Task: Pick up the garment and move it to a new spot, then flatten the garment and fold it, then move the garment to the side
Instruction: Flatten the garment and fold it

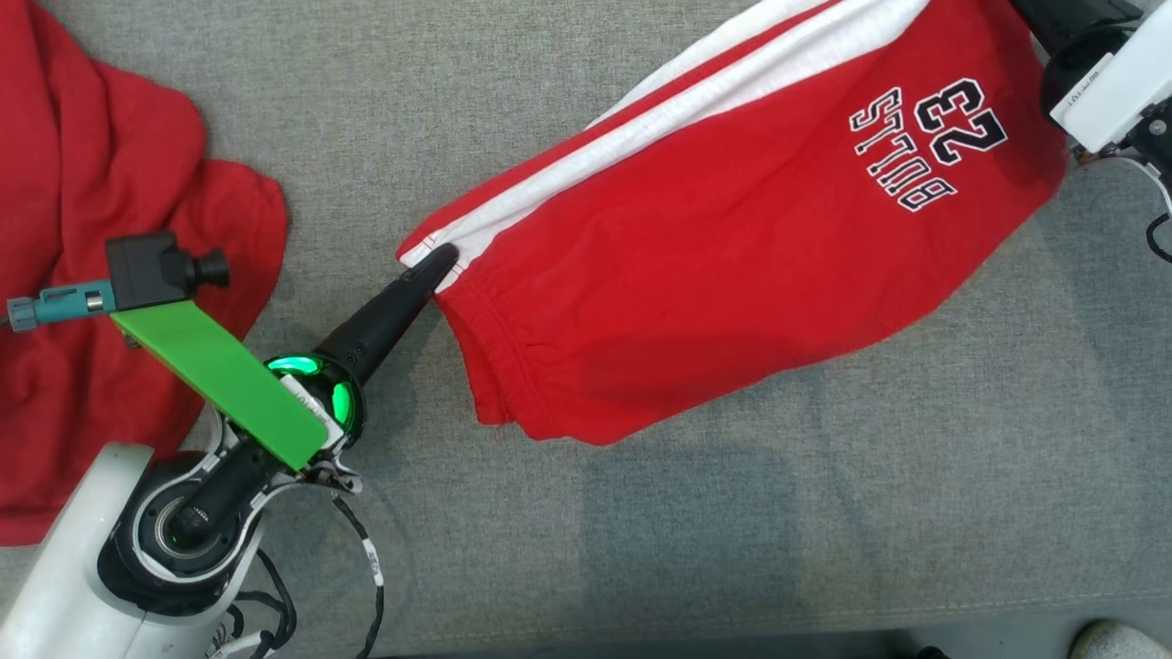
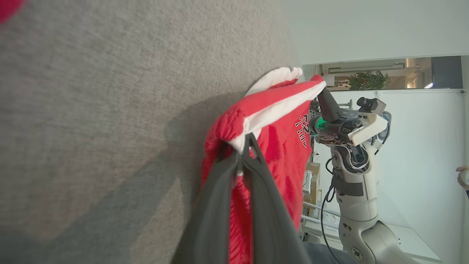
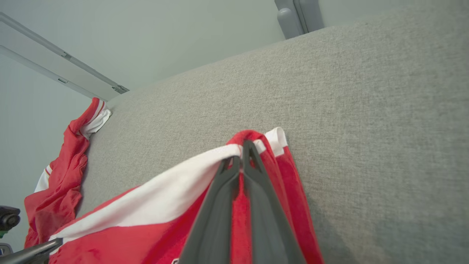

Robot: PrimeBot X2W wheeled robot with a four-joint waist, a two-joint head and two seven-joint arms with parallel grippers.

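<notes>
While both tools are pinched tight on cloth, the red shorts (image 1: 732,256) stretch between them over the grey fabric surface (image 1: 641,549). The left tool (image 1: 438,260) has its fingers closed on the white-striped corner at the gathered end. From its tip the shorts run toward the right tool (image 3: 243,146), which is clamped on the opposite striped edge, near the "BULLS 23" print. Behind the left tool, on the side away from the shorts, lies a second red garment (image 1: 92,229), apart from them.
</notes>
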